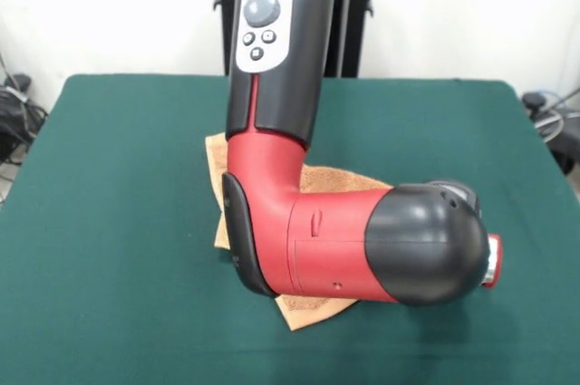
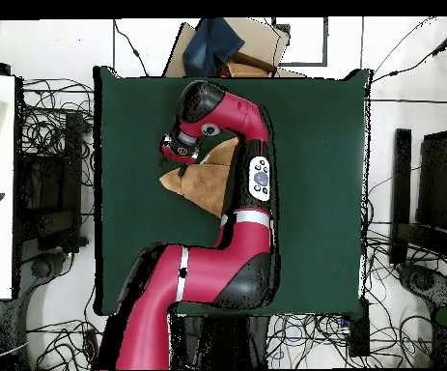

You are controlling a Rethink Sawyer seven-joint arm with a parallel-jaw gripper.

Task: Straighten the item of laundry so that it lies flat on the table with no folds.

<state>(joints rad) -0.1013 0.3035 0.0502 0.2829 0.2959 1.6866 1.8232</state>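
Towel (image 1: 313,308) sits mid-table (image 1: 118,186) under the arm (image 1: 344,240), bunched with corners poking out — nowhere near flat yet. Gripper (image 2: 181,148) is over it — can't tell if it's gripping anything

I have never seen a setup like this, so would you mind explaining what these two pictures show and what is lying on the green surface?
The red and black machine is a robot arm. One picture looks at it from across the table, the other looks straight down from above. The table is covered in dark green cloth, and on it lies a light-brown towel, crumpled and partly folded, largely hidden beneath the arm. The arm bends low over the towel. Its hand cannot be made out clearly, so I cannot tell whether it is holding anything.
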